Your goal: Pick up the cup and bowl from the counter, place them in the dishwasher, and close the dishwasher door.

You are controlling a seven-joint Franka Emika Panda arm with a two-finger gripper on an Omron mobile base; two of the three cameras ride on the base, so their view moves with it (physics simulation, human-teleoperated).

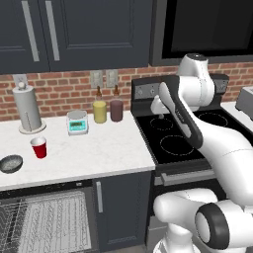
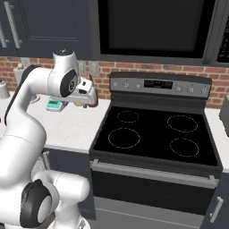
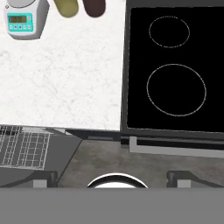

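In the left base view, the bowl (image 1: 11, 163) lay at the far left of the surface (image 1: 104, 148), near its front edge and well left of the stove (image 1: 178, 138). The cup (image 1: 39, 147) stood upright just to the right of the bowl and a little behind it, apart from it. Behind both, against the brick wall, a paper-towel roll (image 1: 26, 108) stood on its holder. Further toward the stove came the scale (image 1: 77, 122), then a yellow bottle (image 1: 100, 109) and a maroon bottle (image 1: 116, 108), side by side near the wall and left of the stove.

Below the surface's front edge, under the bowl and cup, the dishwasher (image 1: 44, 217) stood with its door down and its wire rack (image 1: 49, 222) showing. A narrow navy cabinet door (image 1: 121, 207) sat between the dishwasher and the stove.

The arm rose over the stove, and the hand hung above the stove's left side, near the seam with the surface; the fingers (image 1: 160, 114) pointed down, well to the right of the cup and bowl. In the hand view the two dark tips (image 3: 43, 178) stood far apart at the bottom corners, spread wide with nothing between them. That view looked down on the surface's right end, with the scale (image 3: 22, 17) and both bottles at the top, the rack at the lower left, and the stove's left burners on the right.
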